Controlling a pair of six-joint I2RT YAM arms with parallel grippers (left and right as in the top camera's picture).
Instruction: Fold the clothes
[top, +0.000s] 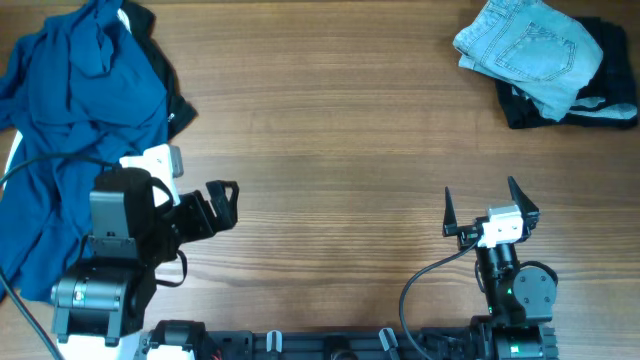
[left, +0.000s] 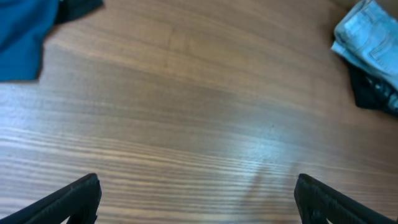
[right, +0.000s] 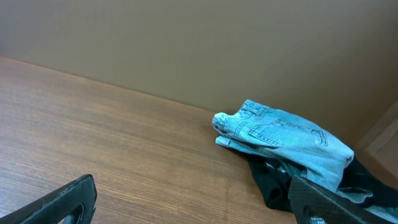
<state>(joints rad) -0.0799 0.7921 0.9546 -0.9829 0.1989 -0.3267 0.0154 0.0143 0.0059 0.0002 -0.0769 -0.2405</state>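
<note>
A crumpled blue garment lies in a heap at the table's left, over a dark garment whose edge shows beside it; its corner shows in the left wrist view. Folded light-blue jeans rest on a black garment at the far right, also in the right wrist view and the left wrist view. My left gripper is open and empty above bare wood, right of the blue heap. My right gripper is open and empty near the front edge.
The wooden table spans the view. The arm bases and cables sit along the front edge. A beige wall stands behind the table's far side.
</note>
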